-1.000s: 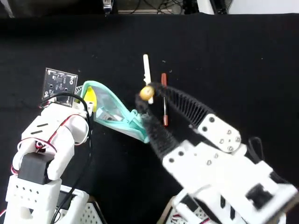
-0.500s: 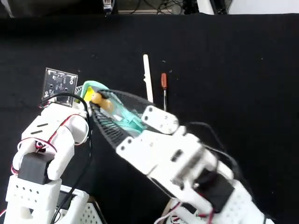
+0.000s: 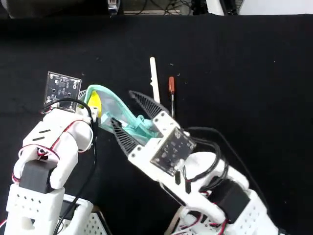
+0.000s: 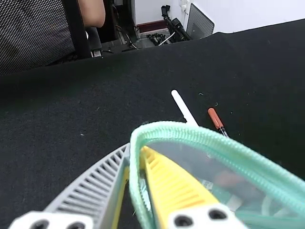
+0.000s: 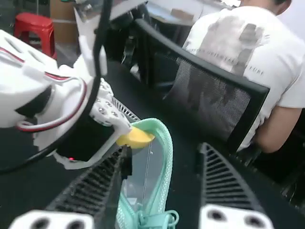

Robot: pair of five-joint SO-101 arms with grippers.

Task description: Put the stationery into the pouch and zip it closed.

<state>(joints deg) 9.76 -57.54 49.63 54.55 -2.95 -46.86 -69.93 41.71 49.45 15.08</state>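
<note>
Two claws are meeting at the pouch right now, and the big news is coming from the right gripper. A second ago it was carrying a small yellowish piece over by the loose stationery, and half a second ago it was swinging that piece across the pouch mouth. Now its black fingers are spreading wide with nothing between them, hovering just over the teal rim. I'm reading that as a drop into the pouch, though the contents are showing through the clear side as little more than a blur. The left gripper isn't budging: it's pinching the pouch rim, yellow finger inside and grey finger outside, propping the mouth open.

Moving outward, two items are still lying just beyond the pouch: a white stick and, beside it but not touching, a red-handled pen. So the loading isn't finishing yet, and the zip is staying open.

Everything is sitting on a black table, matte and cloth-like. Farther back, the wrist views are catching a black mesh chair, a red stool, and cables trailing across the floor.
</note>
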